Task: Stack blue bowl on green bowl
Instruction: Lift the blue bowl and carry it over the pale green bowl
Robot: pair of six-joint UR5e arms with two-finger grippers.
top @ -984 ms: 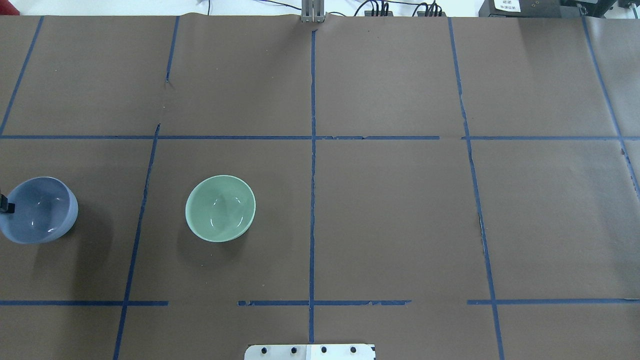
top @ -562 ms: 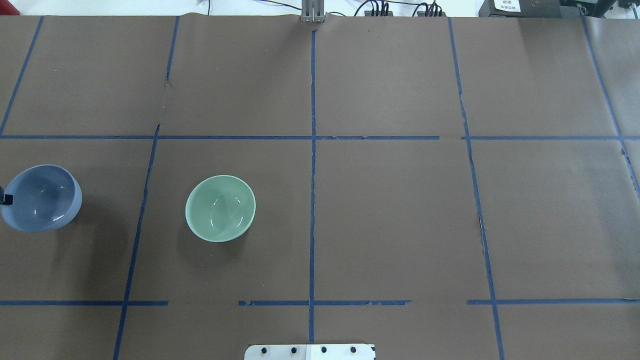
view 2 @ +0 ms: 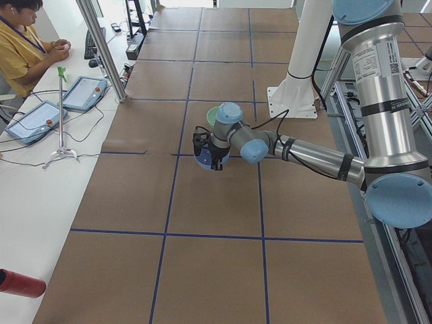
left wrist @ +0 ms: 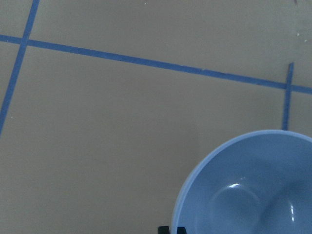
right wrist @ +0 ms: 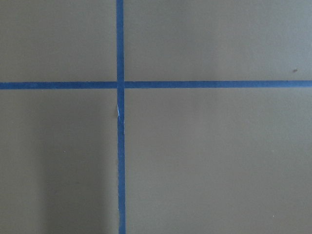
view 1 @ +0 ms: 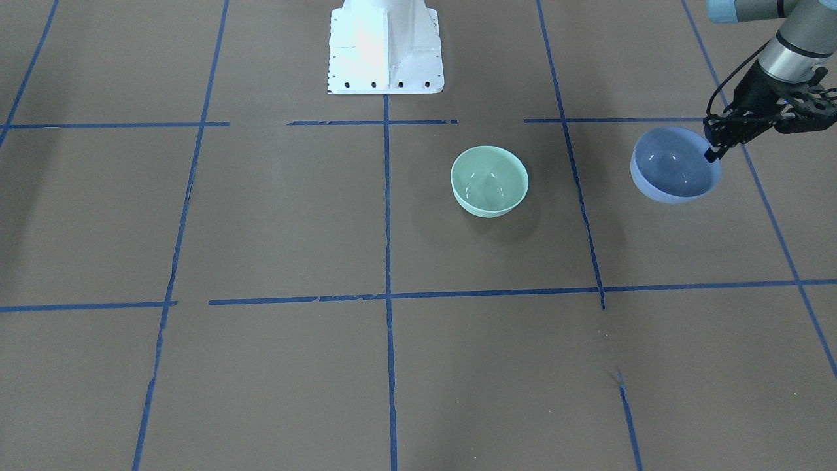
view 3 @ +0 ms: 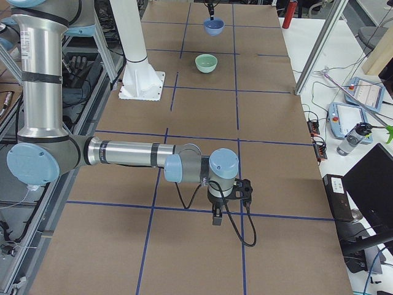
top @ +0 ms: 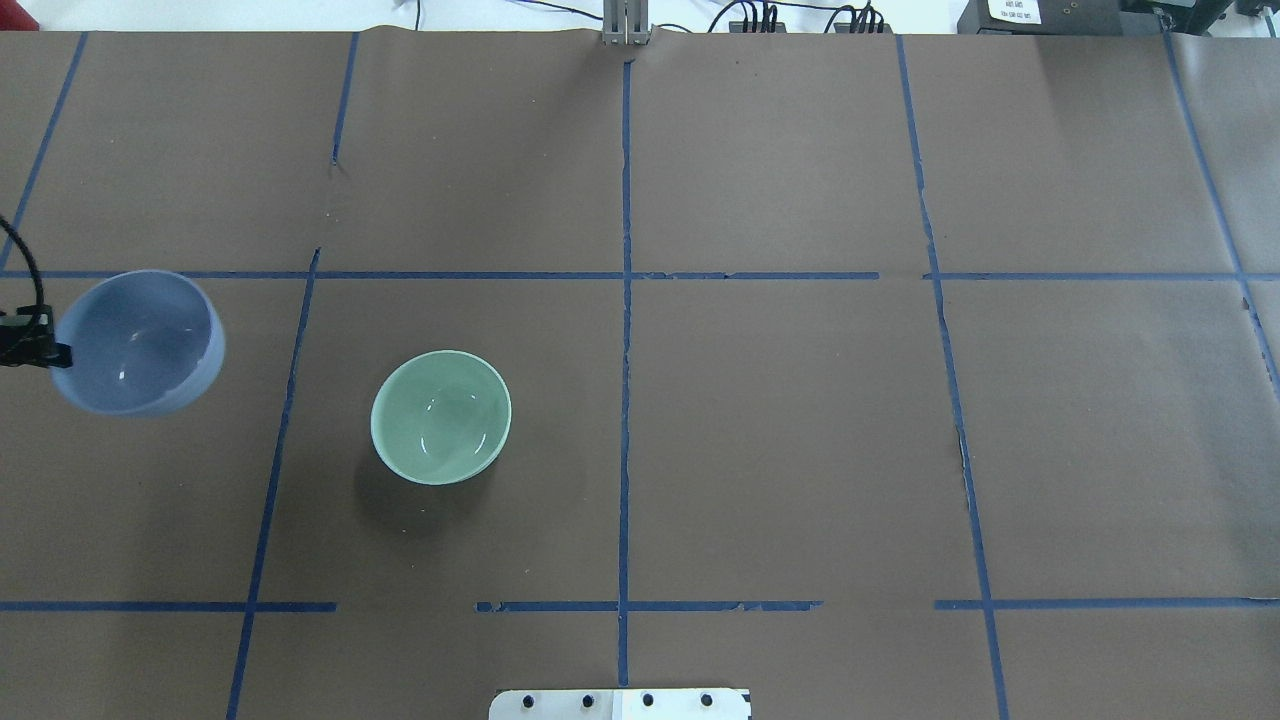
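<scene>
The blue bowl hangs above the table at the left, tilted, held by its rim. My left gripper is shut on the bowl's outer rim; the front-facing view shows the gripper pinching the bowl. The bowl fills the lower right of the left wrist view. The green bowl stands upright and empty on the table, apart from the blue bowl, toward the middle. My right gripper hovers low over bare table far from both bowls; I cannot tell whether it is open or shut.
The table is brown paper with a blue tape grid. The robot's white base plate is at the table's near edge. An operator sits at a side desk with tablets, beyond the table's far edge.
The blue bowl has risen off the table in my left gripper and moved away from me and a little toward the green bowl. The green bowl has not moved.
</scene>
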